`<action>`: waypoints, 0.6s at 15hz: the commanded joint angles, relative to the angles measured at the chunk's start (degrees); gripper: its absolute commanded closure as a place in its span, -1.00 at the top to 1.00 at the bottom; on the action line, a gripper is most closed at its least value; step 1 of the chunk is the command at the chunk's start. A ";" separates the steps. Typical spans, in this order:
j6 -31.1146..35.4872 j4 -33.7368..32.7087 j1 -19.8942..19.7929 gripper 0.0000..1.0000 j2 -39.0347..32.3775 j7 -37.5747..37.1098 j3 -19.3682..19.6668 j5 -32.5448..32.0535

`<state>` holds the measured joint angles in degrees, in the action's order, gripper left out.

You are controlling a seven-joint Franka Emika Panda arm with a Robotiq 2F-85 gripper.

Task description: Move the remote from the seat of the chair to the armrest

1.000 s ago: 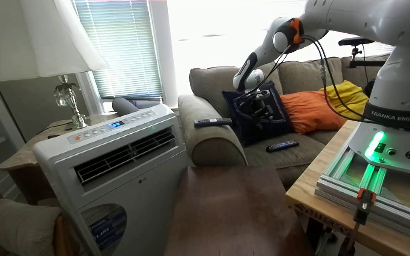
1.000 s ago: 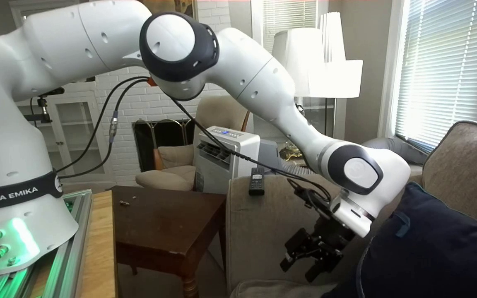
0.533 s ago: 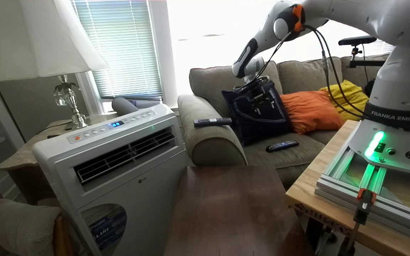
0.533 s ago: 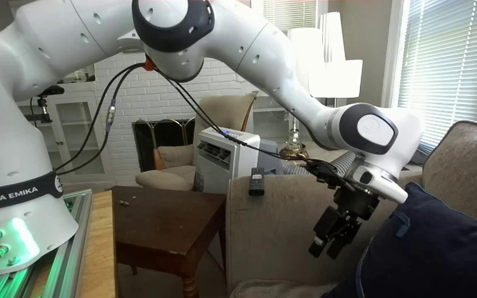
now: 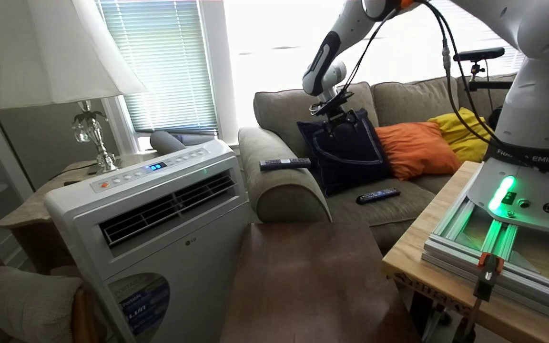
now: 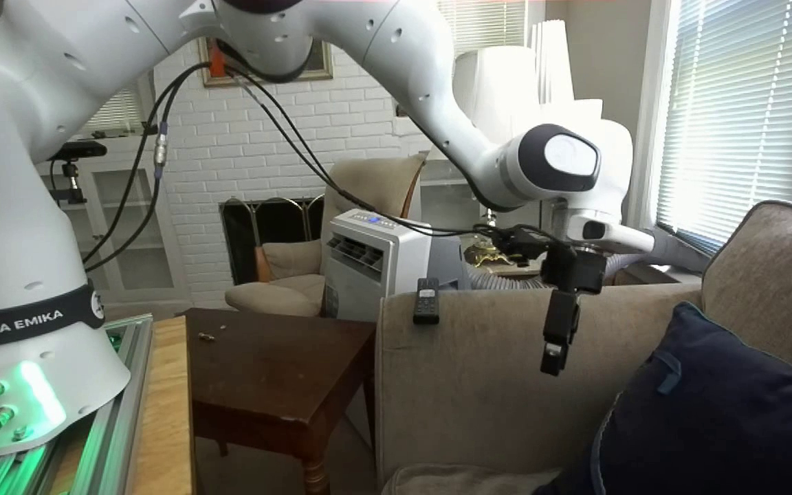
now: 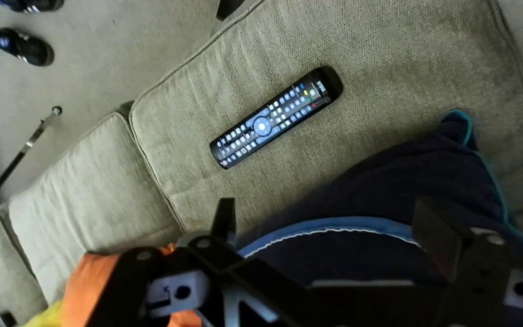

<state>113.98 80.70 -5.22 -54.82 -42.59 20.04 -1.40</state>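
The black remote (image 5: 378, 196) lies flat on the seat of the beige-grey couch-like chair (image 5: 379, 216). In the wrist view the remote (image 7: 276, 118) lies slantwise on the seat cushion (image 7: 402, 68), ahead of the fingers. It is out of view in an exterior view where my gripper (image 6: 553, 361) hangs pointing down before the armrest (image 6: 478, 357). A different black remote (image 5: 285, 164) rests on top of the armrest (image 5: 286, 197). My gripper (image 7: 325, 209) is open and empty, its fingers wide apart above the navy pillow (image 7: 334, 254). It is apart from the seat remote.
The navy pillow (image 5: 350, 157) leans in the seat corner, beside an orange pillow (image 5: 420, 147) and a yellow one (image 5: 465, 133). A white air conditioner (image 5: 160, 214) stands beyond the armrest. A brown wooden table (image 5: 317, 276) stands before the couch. A person's shoe (image 7: 27, 47) shows on the floor.
My gripper has risen and turned from a tilted pose to pointing nearly straight down. The arm's elbow has lifted. Both remotes and the pillows have not moved.
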 commanded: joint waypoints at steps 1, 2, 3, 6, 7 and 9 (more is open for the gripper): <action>7.32 13.27 2.60 1.00 9.56 6.59 -0.77 -5.66; 8.81 15.83 3.27 1.00 11.15 8.36 -0.60 -7.28; 10.18 17.81 3.78 1.00 11.98 10.00 -0.26 -9.13; 11.00 18.65 3.44 1.00 11.20 15.70 0.25 -14.35; 11.37 18.35 3.30 1.00 10.44 17.48 0.42 -15.95; 11.02 16.22 2.38 1.00 7.70 21.43 0.34 -18.74</action>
<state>123.67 97.22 -1.94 -45.37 -26.48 20.34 -15.75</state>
